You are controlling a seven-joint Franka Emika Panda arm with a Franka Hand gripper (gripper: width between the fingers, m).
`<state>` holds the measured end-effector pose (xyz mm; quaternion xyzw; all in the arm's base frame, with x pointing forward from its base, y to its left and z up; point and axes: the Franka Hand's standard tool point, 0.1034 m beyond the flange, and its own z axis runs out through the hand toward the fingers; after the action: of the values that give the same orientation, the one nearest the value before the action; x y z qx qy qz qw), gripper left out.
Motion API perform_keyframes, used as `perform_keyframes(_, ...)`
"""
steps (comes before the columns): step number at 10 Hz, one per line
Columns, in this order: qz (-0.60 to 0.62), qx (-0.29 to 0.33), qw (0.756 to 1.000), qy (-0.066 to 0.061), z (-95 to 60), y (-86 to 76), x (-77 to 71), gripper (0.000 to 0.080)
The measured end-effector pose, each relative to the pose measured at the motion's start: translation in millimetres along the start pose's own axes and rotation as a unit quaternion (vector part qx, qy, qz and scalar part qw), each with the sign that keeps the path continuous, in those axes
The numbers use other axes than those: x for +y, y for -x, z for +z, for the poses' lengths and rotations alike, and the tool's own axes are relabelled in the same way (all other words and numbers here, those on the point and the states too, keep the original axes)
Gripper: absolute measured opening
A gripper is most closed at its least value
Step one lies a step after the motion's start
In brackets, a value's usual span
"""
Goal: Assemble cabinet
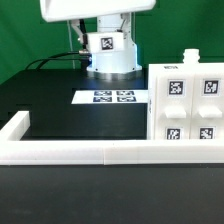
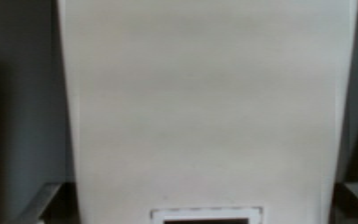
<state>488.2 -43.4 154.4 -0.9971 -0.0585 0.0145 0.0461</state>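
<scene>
The cabinet stands on the black table at the exterior view's right, just behind the low white rim, tags facing out, with the marker board near its side. From the wrist, a plain white face of the held piece fills nearly everything (one tag peeks at its edge). The gripper is partly open, its dark fingers flanking that face, seemingly closed on it.

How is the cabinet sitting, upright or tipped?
Upright: in the exterior view the cabinet has vertical edges and a level top; its base is hidden behind the rim wall.
</scene>
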Motion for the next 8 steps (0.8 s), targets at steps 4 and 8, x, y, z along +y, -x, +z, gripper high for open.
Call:
perform_keyframes(4, 0.001, -0.007, 1.0, -0.001, 7.3, 2.4, 1.1, 0.056)
perform_keyframes(8, 0.001, 0.005, 1.0, -0.001, -9.9, -27.4, -45.2, 0.056)
